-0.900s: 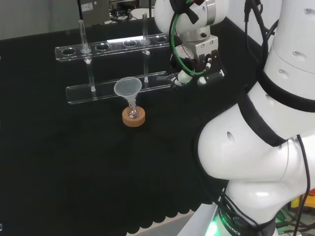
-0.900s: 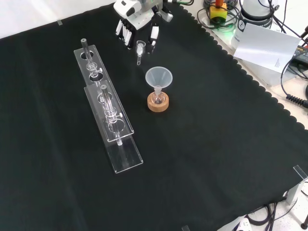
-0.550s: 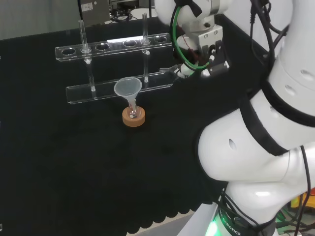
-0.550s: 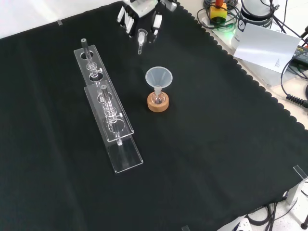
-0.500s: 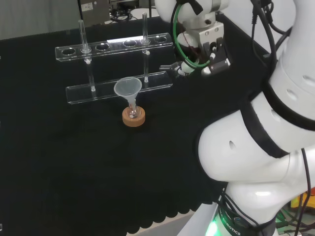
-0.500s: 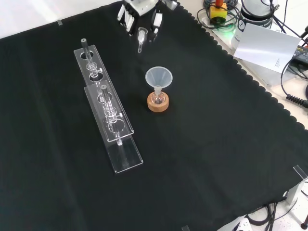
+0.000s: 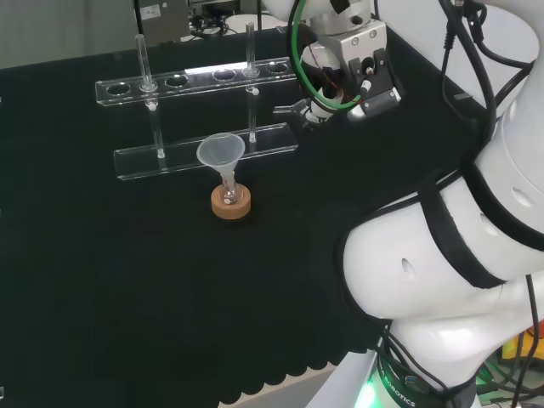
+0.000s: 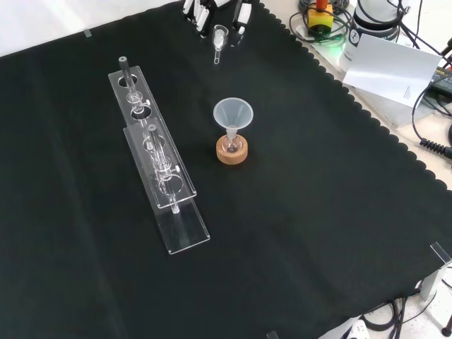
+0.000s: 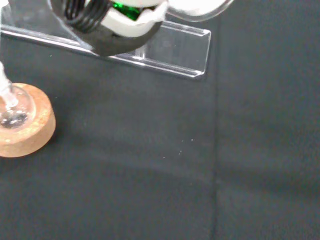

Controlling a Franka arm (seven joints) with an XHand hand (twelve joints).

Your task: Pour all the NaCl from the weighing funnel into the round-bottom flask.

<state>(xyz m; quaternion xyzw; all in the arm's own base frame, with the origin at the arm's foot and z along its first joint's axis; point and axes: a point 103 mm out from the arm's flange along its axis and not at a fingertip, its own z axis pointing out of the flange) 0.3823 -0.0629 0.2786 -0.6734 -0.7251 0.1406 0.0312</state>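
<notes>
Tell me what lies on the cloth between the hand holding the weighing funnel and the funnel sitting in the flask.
Nothing: in the front view only bare black cloth separates the hand, curled round the weighing funnel, from the plastic funnel in the flask.

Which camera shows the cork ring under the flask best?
The front view: the cork ring shows whole and unblocked, with the flask seated in it. The head view shows it at about the same size; the wrist view shows it close but cut off at the edge.
</notes>
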